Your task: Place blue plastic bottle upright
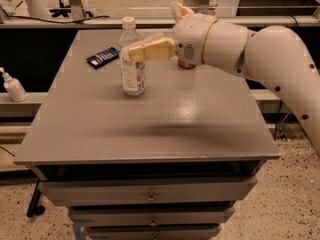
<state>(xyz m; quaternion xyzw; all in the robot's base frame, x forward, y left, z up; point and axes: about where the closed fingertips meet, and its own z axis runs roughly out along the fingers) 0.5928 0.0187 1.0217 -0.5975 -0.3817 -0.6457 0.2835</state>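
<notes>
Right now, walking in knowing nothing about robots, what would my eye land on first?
Probably the thick white robot arm stretched in from the right, over the back of the grey table. Its tan gripper sits at the upper part of a blue plastic bottle that stands upright near the table's back left. A dark flat packet lies just left of the bottle.

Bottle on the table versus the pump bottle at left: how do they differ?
The bottle is clear, white-capped and stands on the table; the pump bottle is white, pump-topped, on the lower ledge. The gripper is at the bottle; the pump bottle stands alone. Both are upright.
</notes>
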